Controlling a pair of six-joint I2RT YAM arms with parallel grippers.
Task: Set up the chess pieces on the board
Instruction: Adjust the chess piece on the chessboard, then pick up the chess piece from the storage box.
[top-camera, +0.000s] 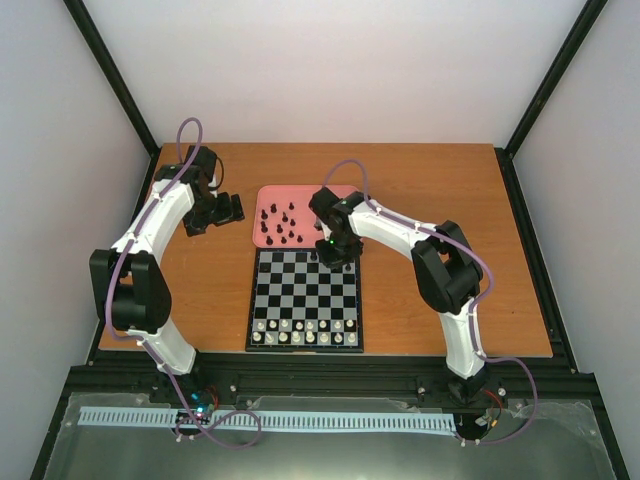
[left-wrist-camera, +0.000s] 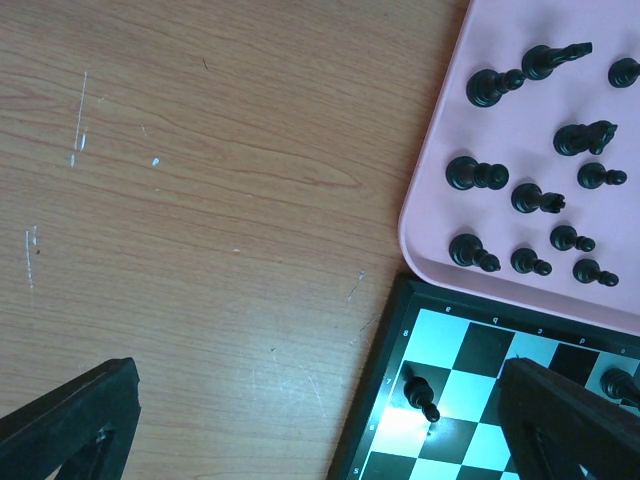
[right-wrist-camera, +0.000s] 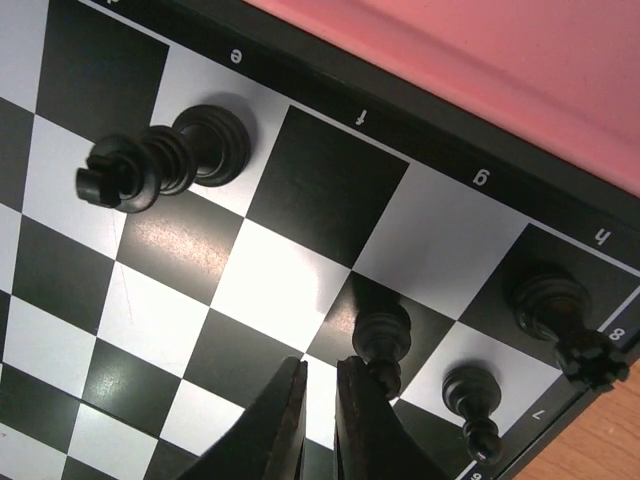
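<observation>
The chequered board (top-camera: 305, 290) lies at the table's middle, against the pink tray (top-camera: 272, 196). Several black chess pieces (top-camera: 281, 222) stand on the tray; they also show in the left wrist view (left-wrist-camera: 530, 195). My right gripper (top-camera: 335, 255) hovers low over the board's far right corner. In the right wrist view it (right-wrist-camera: 320, 368) is shut with only a thin slit and holds nothing. A black pawn (right-wrist-camera: 383, 340) stands just outside its right finger. A second pawn (right-wrist-camera: 473, 398), a rook (right-wrist-camera: 560, 312) and a tall piece (right-wrist-camera: 165, 160) stand nearby. My left gripper (top-camera: 222, 210), wide open (left-wrist-camera: 320, 372), hangs left of the tray, over bare table.
White pieces (top-camera: 305, 332) fill the board's two near rows. Bare wooden table (left-wrist-camera: 200, 200) lies left of the tray and board. Black frame posts stand at the table's back corners.
</observation>
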